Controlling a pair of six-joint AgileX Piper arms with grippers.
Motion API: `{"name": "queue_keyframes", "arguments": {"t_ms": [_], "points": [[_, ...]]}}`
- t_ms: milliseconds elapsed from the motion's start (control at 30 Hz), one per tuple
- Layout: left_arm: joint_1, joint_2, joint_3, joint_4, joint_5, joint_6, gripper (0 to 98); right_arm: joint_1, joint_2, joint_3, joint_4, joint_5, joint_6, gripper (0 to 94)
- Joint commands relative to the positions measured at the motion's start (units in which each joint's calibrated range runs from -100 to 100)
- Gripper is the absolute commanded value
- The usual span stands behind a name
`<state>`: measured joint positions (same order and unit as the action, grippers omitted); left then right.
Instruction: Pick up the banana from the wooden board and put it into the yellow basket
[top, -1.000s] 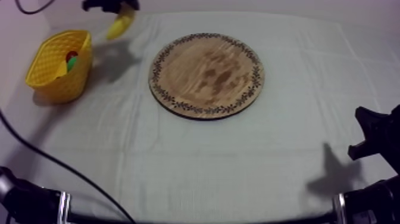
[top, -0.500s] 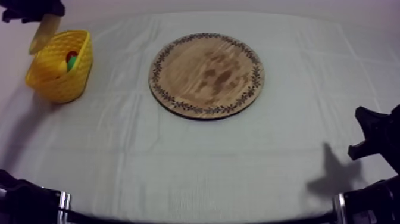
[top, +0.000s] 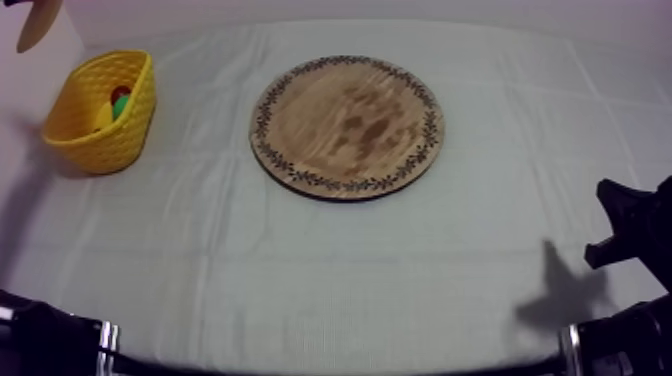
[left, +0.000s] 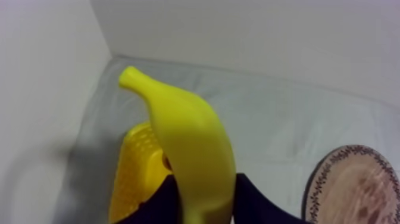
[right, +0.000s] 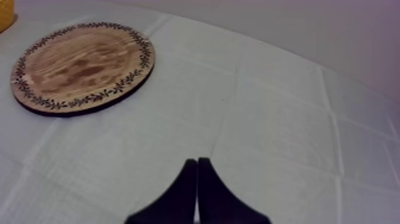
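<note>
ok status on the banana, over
Left gripper shut on banana, held high near yellow basket, not in yet. Right gripper shut, empty, off the wooden board. Nothing in the way.

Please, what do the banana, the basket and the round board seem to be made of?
Banana: probably plastic, smooth, uniform yellow with a soft sheen. Basket: likely moulded plastic, with a regular lattice wall. Board: wood, matt, visible grain and a dark patterned rim.
</note>
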<state>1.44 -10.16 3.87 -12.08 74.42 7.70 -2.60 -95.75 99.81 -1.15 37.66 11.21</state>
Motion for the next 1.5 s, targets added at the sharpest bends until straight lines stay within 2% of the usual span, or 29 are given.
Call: {"name": "queue_keyframes", "arguments": {"t_ms": [0, 200, 400, 733, 1033, 1233, 1333, 1467], "points": [[-1.2, 3.3, -2.0, -0.07, -0.9, -0.4, 26.1, 0.0, 0.0, 0.0, 0.0, 0.0, 0.0, 0.3], [-3.5, 11.2, -3.5, -0.23, -4.9, -2.3, 24.6, 0.0, 0.0, 0.0, 0.0, 0.0, 0.0, 0.3], [-4.7, 19.1, -3.9, -0.06, -5.9, -2.4, 23.4, 0.0, 0.0, 0.0, 0.0, 0.0, 0.0, 0.3], [-5.9, 29.8, -3.9, 0.29, -5.7, -2.4, 22.5, 0.0, 0.0, 0.0, 0.0, 0.0, 0.0, 0.3], [-5.8, 35.9, -4.2, 1.42, -2.4, -3.1, 21.7, 0.0, 0.0, 0.0, 0.0, 0.0, 0.0, 0.3], [-5.1, 37.5, -5.1, 1.49, -1.2, -2.9, 21.3, 0.0, 0.0, 0.0, 0.0, 0.0, 0.0, 0.3], [-5.0, 37.6, -5.4, 1.5, -1.0, -2.4, 27.7, 0.0, 0.0, 0.0, 0.0, 0.0, 0.0, 0.3], [-4.9, 37.4, -5.7, 1.46, -0.8, -1.0, 51.1, 0.0, 0.0, 0.0, 0.0, 0.0, 0.0, 0.3]]}}
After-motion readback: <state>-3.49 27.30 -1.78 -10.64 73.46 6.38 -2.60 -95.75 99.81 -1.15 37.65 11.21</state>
